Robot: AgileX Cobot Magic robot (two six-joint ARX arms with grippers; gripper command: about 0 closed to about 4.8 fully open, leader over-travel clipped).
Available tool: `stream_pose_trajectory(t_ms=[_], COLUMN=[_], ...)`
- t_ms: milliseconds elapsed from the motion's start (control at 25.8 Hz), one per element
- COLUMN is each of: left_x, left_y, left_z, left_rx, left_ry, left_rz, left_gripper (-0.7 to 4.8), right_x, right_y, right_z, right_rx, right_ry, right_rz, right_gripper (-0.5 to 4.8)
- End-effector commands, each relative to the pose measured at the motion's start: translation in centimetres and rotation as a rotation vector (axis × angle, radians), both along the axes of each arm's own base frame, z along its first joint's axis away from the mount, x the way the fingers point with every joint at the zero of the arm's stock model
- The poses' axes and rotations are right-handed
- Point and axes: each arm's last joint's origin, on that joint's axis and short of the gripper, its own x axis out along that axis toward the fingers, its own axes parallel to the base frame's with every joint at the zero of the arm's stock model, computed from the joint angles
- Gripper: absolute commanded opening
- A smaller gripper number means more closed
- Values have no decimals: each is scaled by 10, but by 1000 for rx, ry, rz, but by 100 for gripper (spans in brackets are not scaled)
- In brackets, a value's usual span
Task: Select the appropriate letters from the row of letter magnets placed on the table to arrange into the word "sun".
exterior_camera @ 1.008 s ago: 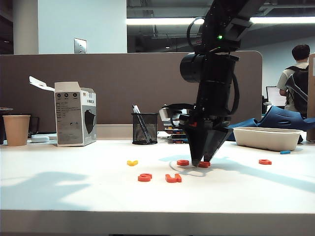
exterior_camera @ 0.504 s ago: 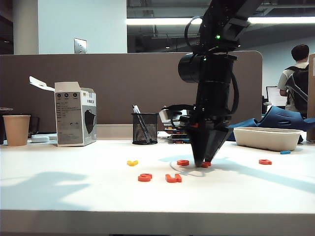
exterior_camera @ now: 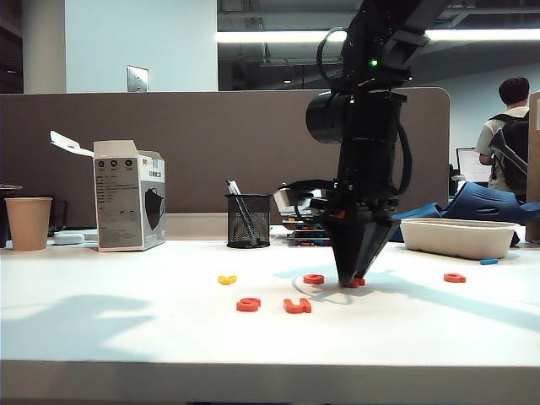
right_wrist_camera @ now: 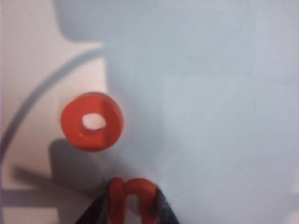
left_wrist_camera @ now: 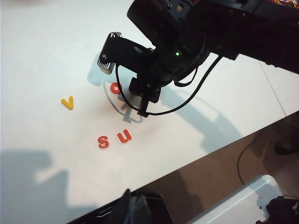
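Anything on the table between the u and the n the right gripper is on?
No. Bare white table separates the u from the n at the right gripper, per the left wrist view.

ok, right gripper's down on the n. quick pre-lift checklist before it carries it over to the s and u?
1. Right gripper fingers on both sides of the small orange-red plastic letter n: ok.
2. Grip fully closed on the n: ok.
3. Orange-red ring-shaped letter o apart from the n and fingers: ok.
4. Orange-red s and u side by side on the white table: ok.
5. Bare spot right of the u: ok.
6. Left gripper back near the table's edge, away from the letters: ok.
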Motion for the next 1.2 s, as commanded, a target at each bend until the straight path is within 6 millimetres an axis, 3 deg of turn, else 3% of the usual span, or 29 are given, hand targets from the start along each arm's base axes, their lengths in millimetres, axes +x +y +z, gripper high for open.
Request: stream_pose_trajectory(t_ms=[39, 698, 853, 1202], left_x=[-1, -1, -1, -1], left_y=[0, 0, 0, 0], left_z=[3, 3, 3, 3], left_rx=[-13, -13, -13, -13], left_ry=[-15, -15, -15, -15], left_rz=[-4, -4, -4, -4], left_gripper=[-5, -5, -5, -5], right_x=[-3, -3, -3, -9], right_y=[-1, -1, -2, -4], right_z=[-9, -9, -6, 23], right_rx=[-30, -31, -18, 42], right_ry=[48, 50, 54, 10], right_rz=[-1, -1, -102, -224], right_gripper=[125, 103, 103, 103])
